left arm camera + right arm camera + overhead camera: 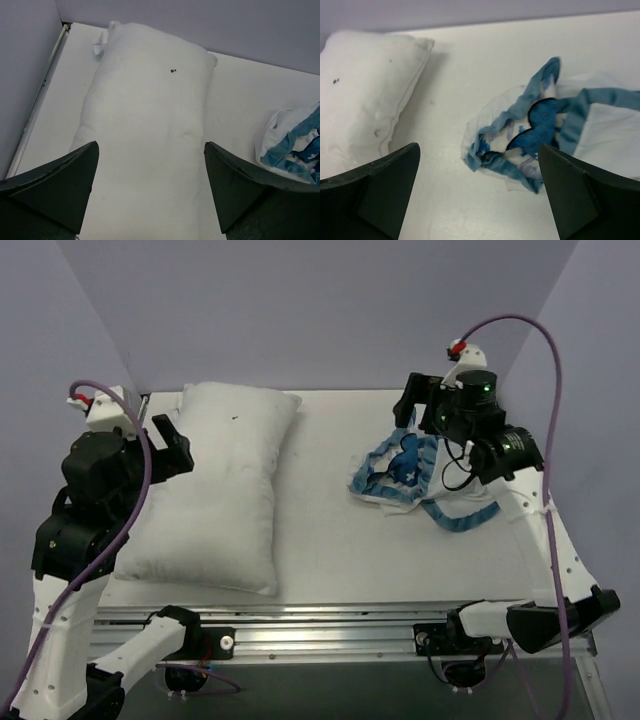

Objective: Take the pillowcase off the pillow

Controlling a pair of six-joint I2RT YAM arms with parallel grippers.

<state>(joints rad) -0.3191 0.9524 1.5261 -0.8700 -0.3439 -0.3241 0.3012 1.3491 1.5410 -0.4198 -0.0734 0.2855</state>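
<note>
The plain white pillow (215,490) lies bare and lengthwise on the left half of the table. In the left wrist view the pillow (150,100) fills the space under my left gripper (151,145), which hangs open above it with nothing between its fingers. In the top view the left gripper (176,448) hovers at the pillow's left edge. The pillowcase (405,470) lies apart as a crumpled blue and white heap at the right. My right gripper (418,412) stands open high above that heap. In the right wrist view the pillowcase (535,130) lies ahead of the right gripper (479,146), untouched.
Purple walls close in the table at the back and both sides. A loose teal ruffle strip (465,518) of the cover trails toward the right arm. A metal rail (330,625) runs along the near edge. A small white tag (97,46) sticks out of the pillow's far corner.
</note>
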